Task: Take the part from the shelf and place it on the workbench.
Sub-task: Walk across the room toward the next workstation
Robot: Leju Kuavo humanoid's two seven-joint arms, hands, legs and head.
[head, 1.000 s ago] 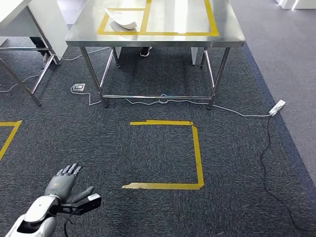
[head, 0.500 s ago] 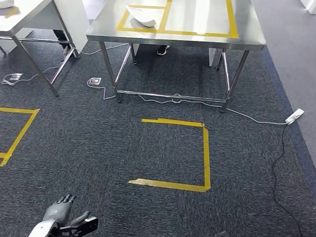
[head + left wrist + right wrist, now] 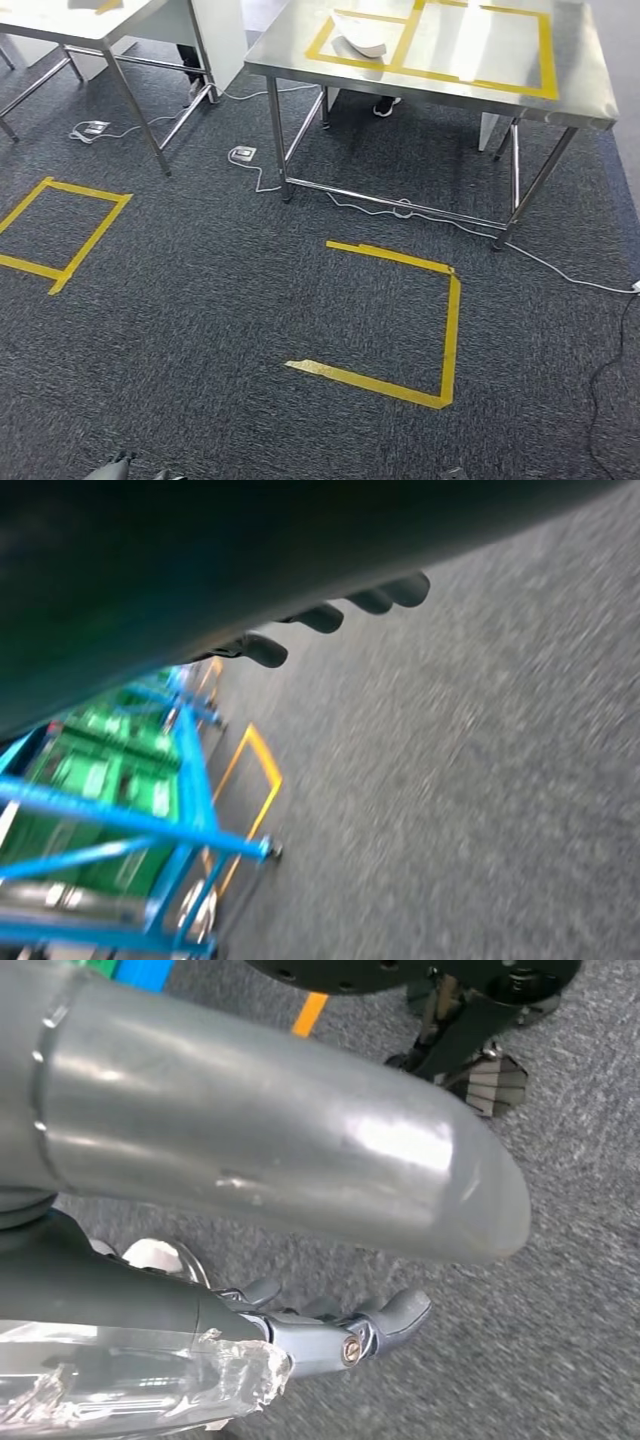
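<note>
Left hand [image 3: 332, 615] fingers straight, holding nothing; right hand [image 3: 340, 1335] grip unclear; white part [image 3: 360, 34] on steel workbench [image 3: 483, 60].

I see dark grey carpet [image 3: 226, 330] with an open yellow tape square [image 3: 423, 330] at centre and another tape outline [image 3: 68, 225] at left. White cables [image 3: 423, 215] trail under the steel legs at the top, ending in a floor socket [image 3: 242, 154] and a second one [image 3: 92, 128] upper left. A person's shoe [image 3: 386, 104] shows at the top.
</note>
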